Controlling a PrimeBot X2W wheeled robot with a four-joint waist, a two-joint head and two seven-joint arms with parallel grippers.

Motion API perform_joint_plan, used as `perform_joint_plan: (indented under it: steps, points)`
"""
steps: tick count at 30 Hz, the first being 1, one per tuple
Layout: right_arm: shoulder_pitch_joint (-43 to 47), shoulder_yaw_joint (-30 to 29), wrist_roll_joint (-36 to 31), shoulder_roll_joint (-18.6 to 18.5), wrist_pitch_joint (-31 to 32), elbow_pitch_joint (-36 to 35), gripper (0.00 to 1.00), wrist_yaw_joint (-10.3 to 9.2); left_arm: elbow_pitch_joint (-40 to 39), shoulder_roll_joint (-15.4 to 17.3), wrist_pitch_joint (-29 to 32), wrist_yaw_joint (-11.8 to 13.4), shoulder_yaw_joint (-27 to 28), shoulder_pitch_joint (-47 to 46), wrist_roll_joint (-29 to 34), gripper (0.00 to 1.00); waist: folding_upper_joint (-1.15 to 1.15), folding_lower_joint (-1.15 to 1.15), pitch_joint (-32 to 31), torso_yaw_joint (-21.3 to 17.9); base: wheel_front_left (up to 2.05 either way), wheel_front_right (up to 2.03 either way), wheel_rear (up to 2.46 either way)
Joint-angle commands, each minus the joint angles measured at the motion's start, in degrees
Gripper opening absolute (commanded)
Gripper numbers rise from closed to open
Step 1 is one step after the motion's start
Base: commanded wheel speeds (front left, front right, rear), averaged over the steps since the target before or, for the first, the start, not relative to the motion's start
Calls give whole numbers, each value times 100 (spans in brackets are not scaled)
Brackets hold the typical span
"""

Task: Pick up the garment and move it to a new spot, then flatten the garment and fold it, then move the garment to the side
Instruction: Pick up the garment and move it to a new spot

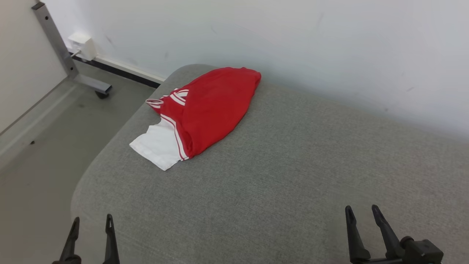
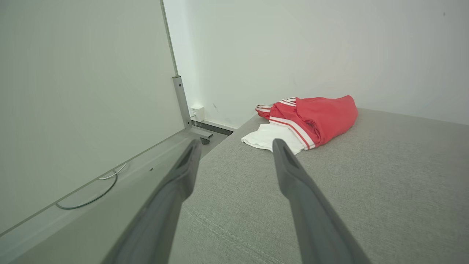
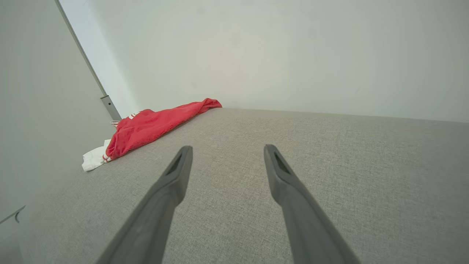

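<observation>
Red-white garment [image 1: 207,110] bunched at far-left corner of grey cushion [image 1: 278,176], by the wall [image 1: 293,36] — long axis runs near-left to far-right. Left gripper [image 1: 92,217] nearer, right gripper [image 1: 361,208] well apart; both splayed wide, empty.

Grey upholstered cushion [image 1: 278,176] abuts white wall [image 1: 293,36]. Castered metal stand leg [image 1: 55,38] stands on floor [image 1: 36,165], beside white wall box [image 1: 82,46].

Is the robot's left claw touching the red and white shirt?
Apart. The head view shows the open left gripper low down, with a wide stretch of grey cushion between it and the garment.
</observation>
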Motion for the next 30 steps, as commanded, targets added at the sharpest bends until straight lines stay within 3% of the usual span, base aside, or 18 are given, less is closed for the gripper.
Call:
perform_joint_plan:
  steps: [1, 8, 14, 22, 30]
  points:
    - [-86, 27, 29, -14, -24, 9, 100, -13, -61, -37, -19, 29, 30, 53, -57, 100, 0, 0, 67, 177, 0, 0, 0]
    - [-263, 179, 103, -109, -26, 104, 100, -14, -228, -73, -19, 93, 171, 189, -83, 100, 0, 0, 125, 202, 0, 0, 0]
    - [-182, -90, 40, -160, -29, 25, 100, -14, -69, 46, -19, -62, 127, -361, -90, 100, 0, 0, 243, 107, 0, 0, 0]
    - [-549, -448, -111, -436, 116, -409, 100, -13, 294, 260, -12, -147, 290, -2040, -402, 100, 0, 0, 1085, -807, 0, 0, 0]
    - [-903, -965, -93, -630, 155, -915, 100, -13, 785, 854, 281, -150, 510, -4011, -549, 100, 0, 0, 2193, -1972, 0, 0, 0]
